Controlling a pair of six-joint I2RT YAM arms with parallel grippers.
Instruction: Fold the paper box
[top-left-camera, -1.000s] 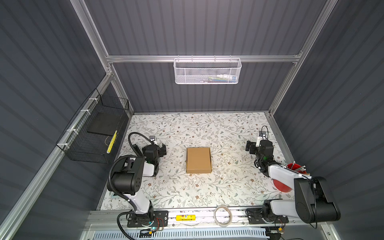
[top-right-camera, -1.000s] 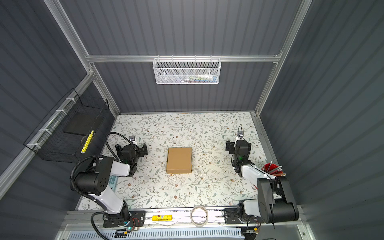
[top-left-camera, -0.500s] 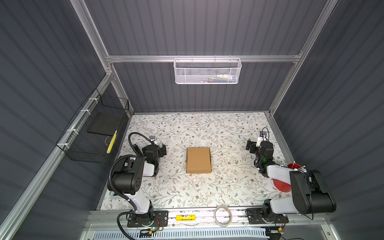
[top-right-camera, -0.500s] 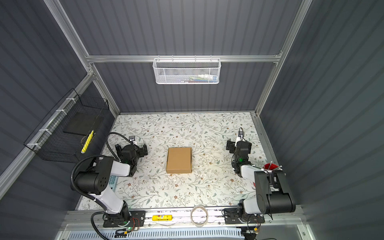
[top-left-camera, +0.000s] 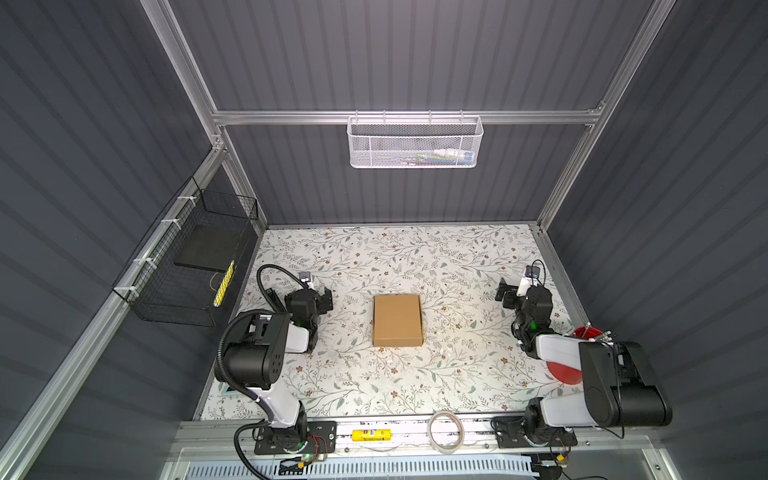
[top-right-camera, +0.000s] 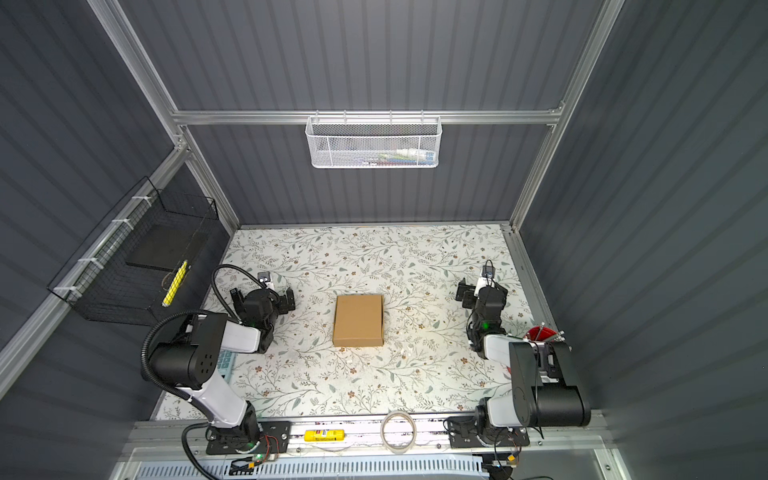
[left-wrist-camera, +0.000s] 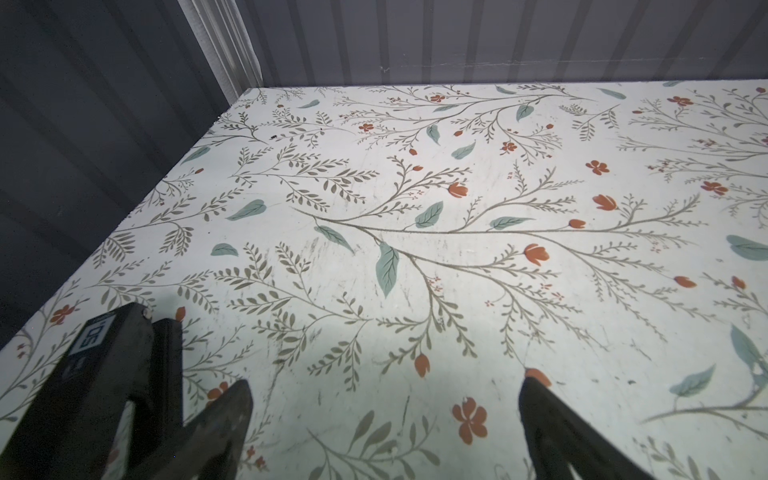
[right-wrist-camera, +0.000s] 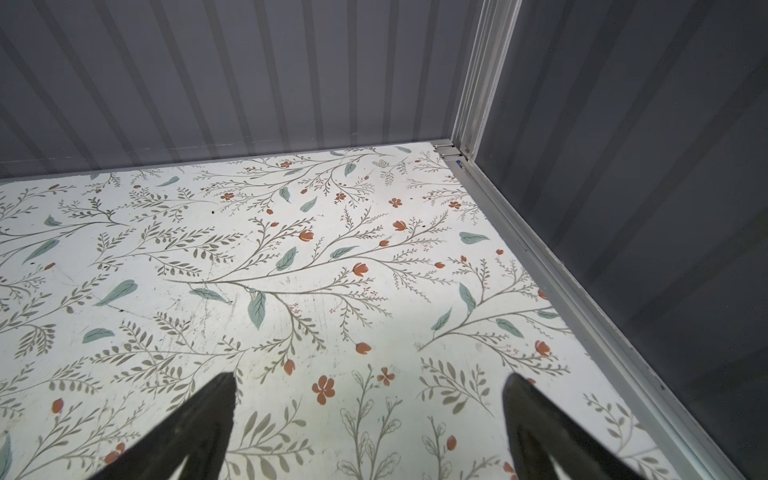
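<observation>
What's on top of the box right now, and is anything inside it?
Nothing is on the box: its brown top is bare in both top views. It looks closed, so its inside is covered and cannot be seen.

The paper box (top-left-camera: 397, 320) lies flat and folded shut, plain brown and squarish, between my left hand (top-left-camera: 298, 297) and right hand (top-left-camera: 523, 291), touching neither.

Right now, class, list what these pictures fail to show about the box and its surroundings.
- Box: inside and flaps, hidden under its top in both top views; outside both wrist views.
- White basket contents: too small, behind mesh, both top views.
- Red cup: partly behind right arm, both top views.
</observation>
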